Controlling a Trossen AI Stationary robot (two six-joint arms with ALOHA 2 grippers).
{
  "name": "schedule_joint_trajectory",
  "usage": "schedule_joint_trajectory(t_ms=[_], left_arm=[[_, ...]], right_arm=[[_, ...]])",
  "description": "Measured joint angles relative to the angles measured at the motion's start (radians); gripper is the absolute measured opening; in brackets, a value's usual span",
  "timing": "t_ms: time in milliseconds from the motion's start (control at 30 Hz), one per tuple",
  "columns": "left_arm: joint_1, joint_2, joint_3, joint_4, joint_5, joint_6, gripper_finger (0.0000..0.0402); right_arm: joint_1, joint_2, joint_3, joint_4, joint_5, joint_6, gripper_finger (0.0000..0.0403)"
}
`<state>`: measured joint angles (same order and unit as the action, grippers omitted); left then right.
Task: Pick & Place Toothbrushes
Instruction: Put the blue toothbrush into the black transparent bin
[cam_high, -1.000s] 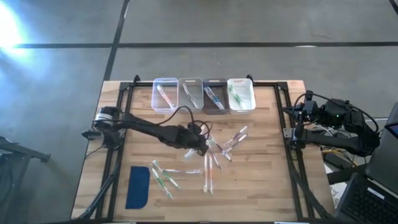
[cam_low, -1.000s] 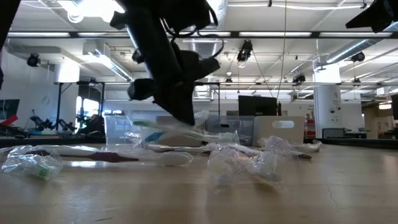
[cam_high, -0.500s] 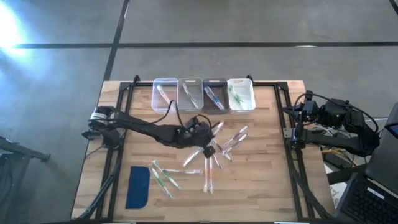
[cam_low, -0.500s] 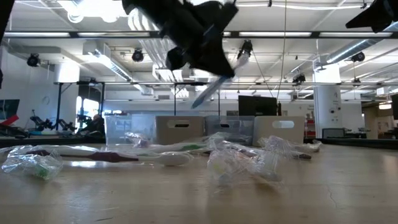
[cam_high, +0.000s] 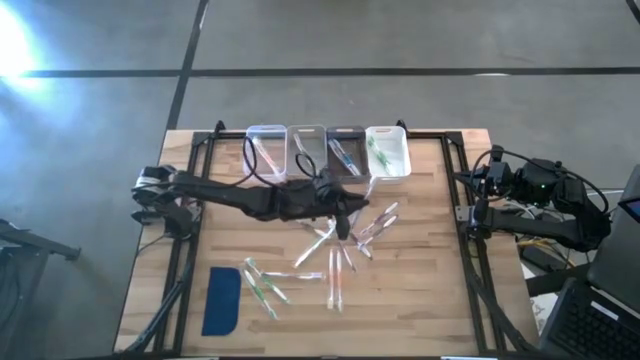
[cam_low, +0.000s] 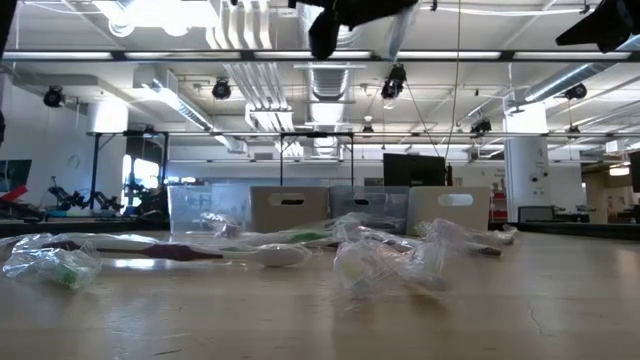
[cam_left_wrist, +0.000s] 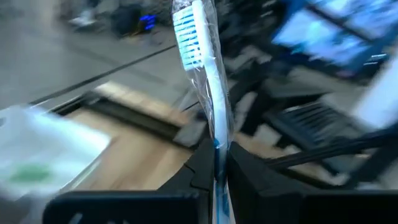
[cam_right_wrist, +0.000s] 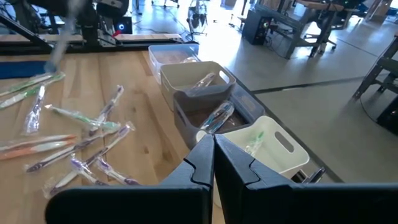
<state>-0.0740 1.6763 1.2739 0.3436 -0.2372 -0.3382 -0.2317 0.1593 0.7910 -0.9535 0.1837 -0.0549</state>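
While the right gripper (cam_right_wrist: 213, 149) waits pressed together at the table's right edge, the left gripper (cam_high: 343, 215) hangs above the scattered toothbrushes (cam_high: 335, 270), clamped on a wrapped, blue-bristled clear plastic toothbrush (cam_left_wrist: 205, 81).

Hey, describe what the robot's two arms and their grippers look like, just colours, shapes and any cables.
Both arms are dark, nearly black, built of slim jointed segments. The left arm has a paler metallic joint at its base and thin black cables looping over its wrist. The right arm is bulkier at its folded joints, with black cables trailing off it. The left gripper and right gripper each have two flat, dark, tapering fingers.
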Motion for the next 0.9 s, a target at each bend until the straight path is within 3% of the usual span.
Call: schedule_joint_trajectory(t_ms=[233, 333, 467, 633, 900], left_arm=[[0.007, 0.000, 0.016, 0.146, 0.131, 0.144, 0.0027], [0.007, 0.001, 0.026, 0.191, 0.141, 0.220, 0.0027], [0.007, 0.001, 0.045, 0.223, 0.141, 0.251, 0.0028], [0.016, 0.001, 0.079, 0.224, 0.143, 0.254, 0.0028], [0.054, 0.002, 0.138, 0.224, 0.177, 0.294, 0.0028]], right_arm=[[0.000, 0.001, 0.000, 0.032, 0.000, -0.016, 0.0008], [0.000, 0.015, 0.000, 0.209, -0.006, -0.026, 0.0008], [0.000, 0.054, 0.001, 0.488, -0.056, 0.155, 0.0008], [0.000, 0.146, 0.002, 0.727, -0.093, 0.195, 0.0008], [0.000, 0.362, 0.056, 0.749, -0.284, 0.309, 0.0008]])
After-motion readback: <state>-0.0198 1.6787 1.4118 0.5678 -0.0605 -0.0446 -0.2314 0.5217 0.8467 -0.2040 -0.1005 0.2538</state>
